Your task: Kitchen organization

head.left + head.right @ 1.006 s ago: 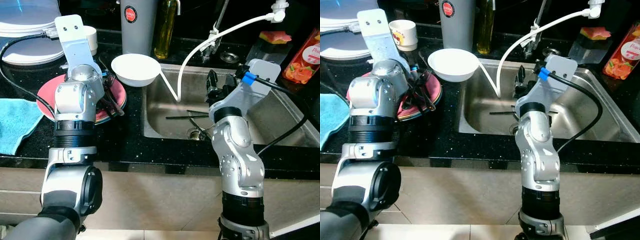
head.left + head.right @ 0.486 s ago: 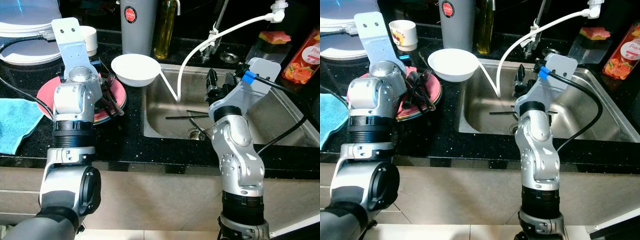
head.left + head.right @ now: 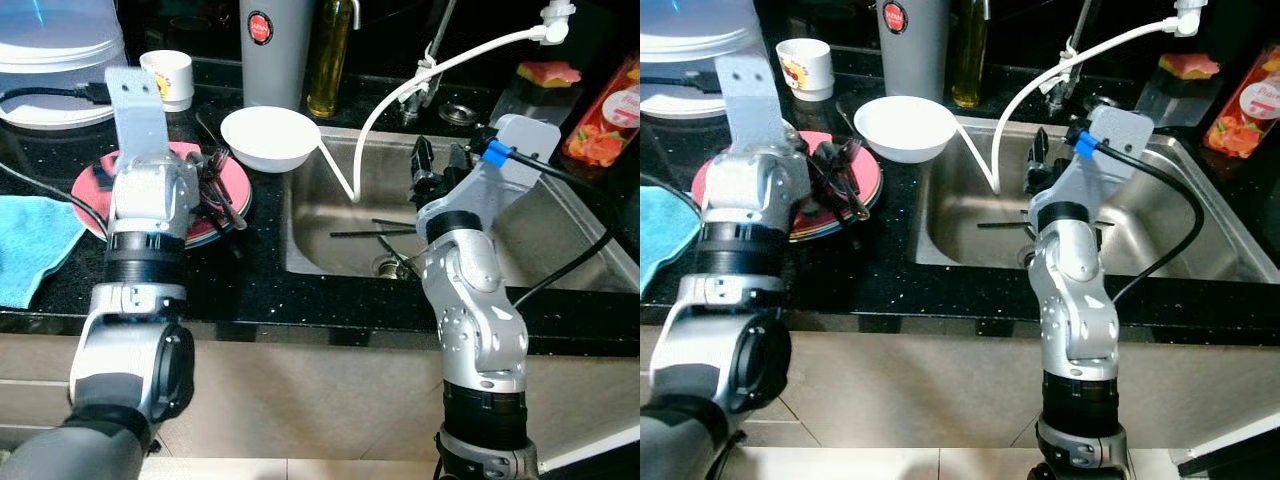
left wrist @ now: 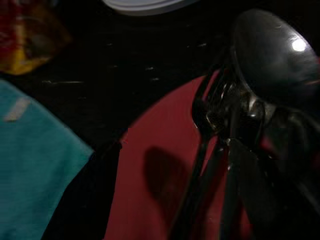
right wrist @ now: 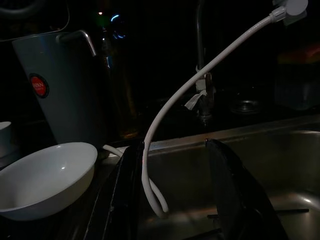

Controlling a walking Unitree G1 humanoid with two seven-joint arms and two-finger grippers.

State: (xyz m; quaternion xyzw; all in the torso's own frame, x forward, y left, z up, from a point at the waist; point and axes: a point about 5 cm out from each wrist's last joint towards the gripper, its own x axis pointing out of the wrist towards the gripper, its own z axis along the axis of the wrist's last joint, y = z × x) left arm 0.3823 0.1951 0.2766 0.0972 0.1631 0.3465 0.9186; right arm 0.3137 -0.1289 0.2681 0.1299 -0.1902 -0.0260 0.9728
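A red plate lies on the black counter left of the sink, with a bundle of dark forks and a spoon on its right side. My left gripper hangs low over that cutlery, open, one finger over the bare part of the plate and the other over the bundle; I cannot tell whether they touch it. A white bowl rests at the sink's left corner. My right gripper is held open above the steel sink, with nothing between its fingers. Thin dark utensils lie near the drain.
A white hose arcs from the tap into the sink. A grey jug, an oil bottle and a cup stand at the back. A blue towel lies far left, with a sponge and a red packet right.
My left forearm has swung and drawn back a little, so its wrist mount sits lower and the cup behind it shows. The right arm has not moved.
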